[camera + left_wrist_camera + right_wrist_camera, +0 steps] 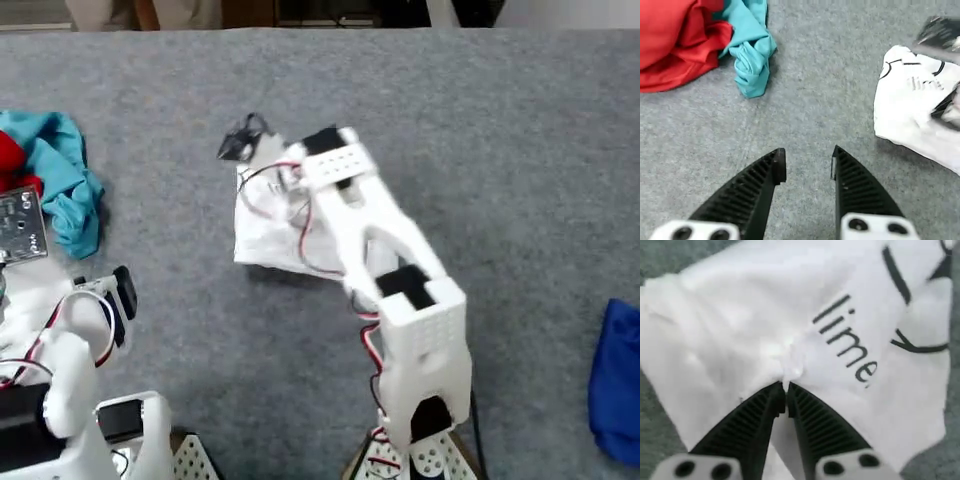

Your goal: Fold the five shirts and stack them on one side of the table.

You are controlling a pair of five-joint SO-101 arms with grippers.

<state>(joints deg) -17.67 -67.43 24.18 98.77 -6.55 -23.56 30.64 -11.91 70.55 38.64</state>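
A white shirt [262,232] with black print lies folded in the middle of the grey table. My right gripper [786,390] is shut on a pinch of the white shirt [760,325], and its arm [385,260] stretches over the cloth. My left gripper [807,165] is open above bare table at the near left, with the white shirt [912,110] off to one side. A teal shirt [62,180] and a red shirt [10,160] lie bunched at the left edge. The teal shirt [751,55] and red shirt [675,40] lie ahead of the left gripper.
A dark blue shirt [615,380] lies at the table's right edge. The left arm's base [70,400] and a circuit board [22,225] sit at the near left. Bare grey table [520,150] stretches across the far side and right.
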